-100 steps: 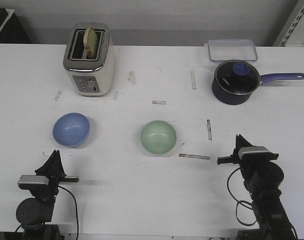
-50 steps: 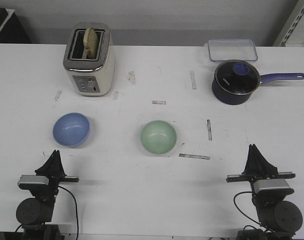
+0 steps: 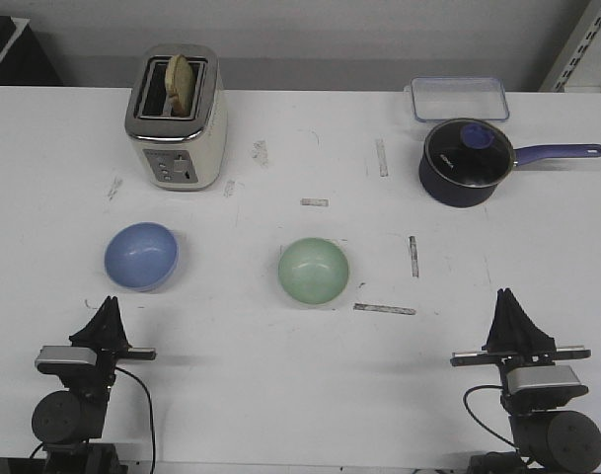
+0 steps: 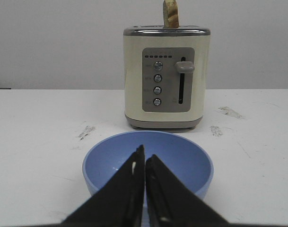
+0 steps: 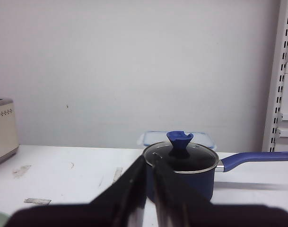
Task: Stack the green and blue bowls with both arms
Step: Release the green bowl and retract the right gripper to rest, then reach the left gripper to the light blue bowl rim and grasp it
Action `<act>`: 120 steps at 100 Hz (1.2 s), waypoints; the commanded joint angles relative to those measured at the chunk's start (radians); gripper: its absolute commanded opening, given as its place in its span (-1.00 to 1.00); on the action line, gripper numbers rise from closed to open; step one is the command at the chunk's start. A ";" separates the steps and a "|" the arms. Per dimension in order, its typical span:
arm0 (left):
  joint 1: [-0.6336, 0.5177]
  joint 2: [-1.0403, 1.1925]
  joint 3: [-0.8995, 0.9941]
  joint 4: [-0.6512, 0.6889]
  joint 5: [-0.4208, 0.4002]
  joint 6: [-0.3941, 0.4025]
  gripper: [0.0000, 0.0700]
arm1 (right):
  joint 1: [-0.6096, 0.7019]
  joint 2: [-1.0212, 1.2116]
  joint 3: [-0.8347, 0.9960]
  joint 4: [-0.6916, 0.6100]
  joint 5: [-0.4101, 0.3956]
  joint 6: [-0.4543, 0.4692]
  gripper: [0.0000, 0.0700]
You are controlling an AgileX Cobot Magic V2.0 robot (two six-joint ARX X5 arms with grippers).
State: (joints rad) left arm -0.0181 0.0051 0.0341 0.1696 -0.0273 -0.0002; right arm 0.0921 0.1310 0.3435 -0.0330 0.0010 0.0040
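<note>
The periwinkle blue bowl (image 3: 141, 256) sits left of centre on the white table. The pale green bowl (image 3: 314, 270) sits near the middle, about a bowl's width and a half to its right. Both are upright and empty. My left gripper (image 3: 110, 302) rests low at the near edge, shut, just short of the blue bowl. In the left wrist view its tips (image 4: 144, 153) point over the blue bowl (image 4: 186, 163). My right gripper (image 3: 507, 296) is at the near right, shut and empty, well clear of the green bowl. In the right wrist view it (image 5: 150, 161) points at the saucepan (image 5: 186, 170).
A cream toaster (image 3: 177, 123) with a slice of bread in it stands at the back left. A dark lidded saucepan (image 3: 465, 163) with a blue handle stands at the back right, with a clear container (image 3: 459, 99) behind it. Tape strips (image 3: 384, 309) mark the table.
The right arm turned from facing slightly left to pointing forward and drew back toward the near edge. The left arm and both bowls have not moved.
</note>
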 commanded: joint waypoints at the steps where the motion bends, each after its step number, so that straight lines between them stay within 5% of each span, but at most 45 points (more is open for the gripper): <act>1: -0.002 -0.002 -0.020 0.013 0.000 -0.005 -0.99 | 0.002 0.000 0.004 0.011 0.000 -0.005 -0.96; 61: -0.002 0.045 0.117 -0.024 -0.008 -0.053 -0.99 | 0.002 0.000 0.004 0.010 0.000 -0.004 -0.96; 91: -0.002 0.298 0.375 -0.059 -0.007 -0.077 -0.99 | 0.002 0.000 0.004 0.010 0.000 -0.005 -0.96; 120: -0.001 0.627 0.653 -0.237 -0.026 -0.072 -0.99 | 0.002 0.000 0.004 0.010 0.000 -0.005 -0.96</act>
State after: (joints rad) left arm -0.0181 0.5648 0.6388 -0.0521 -0.0505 -0.0673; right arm 0.0921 0.1310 0.3435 -0.0330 0.0010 0.0040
